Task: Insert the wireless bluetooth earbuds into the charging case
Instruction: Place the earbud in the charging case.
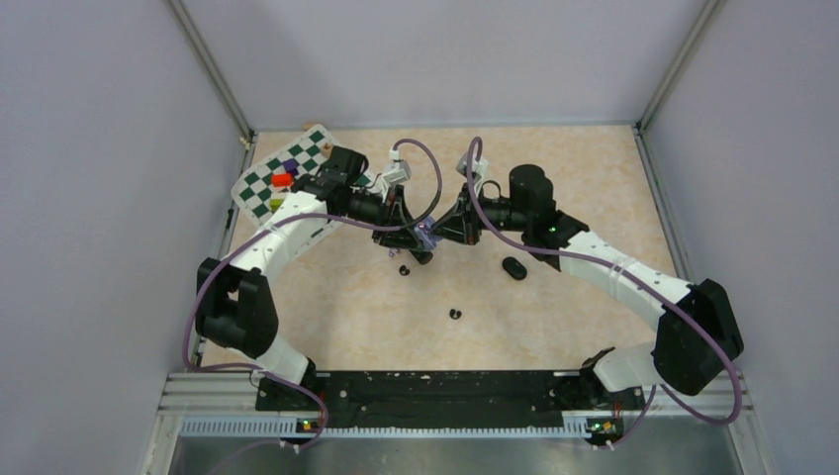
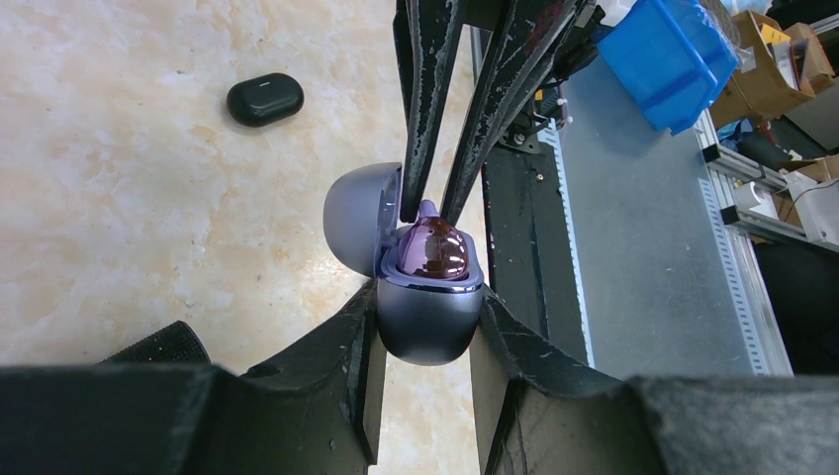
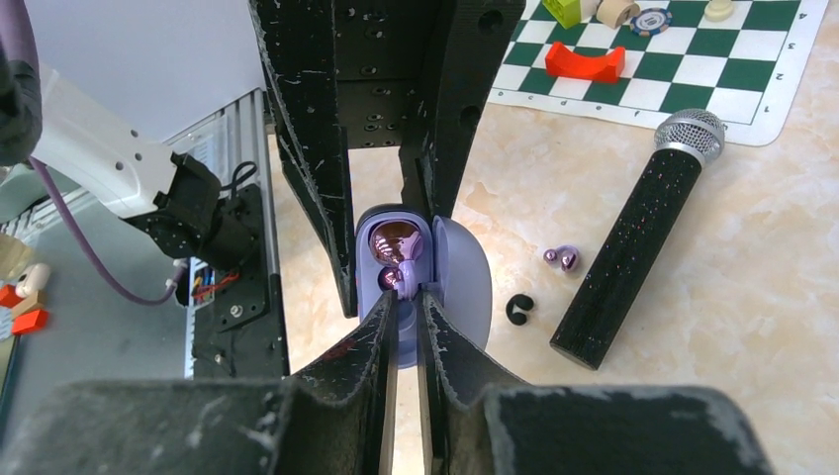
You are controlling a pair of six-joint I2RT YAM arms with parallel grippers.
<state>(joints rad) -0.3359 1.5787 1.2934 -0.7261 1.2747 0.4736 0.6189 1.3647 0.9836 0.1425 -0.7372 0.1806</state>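
Note:
My left gripper is shut on the lower body of a purple charging case and holds it above the table with its lid swung open. A glossy purple earbud sits in the case's well. My right gripper reaches into the case from the other side. Its jaws stand a narrow gap apart, one on either side of the bud's pale nub. In the top view both grippers meet over the middle of the table. Another purple earbud and a black earbud lie on the table.
A shut black case lies right of the grippers, with black earbuds nearer me. A black microphone with a silver head lies beside the loose buds. A green chessboard mat with small pieces is at the far left.

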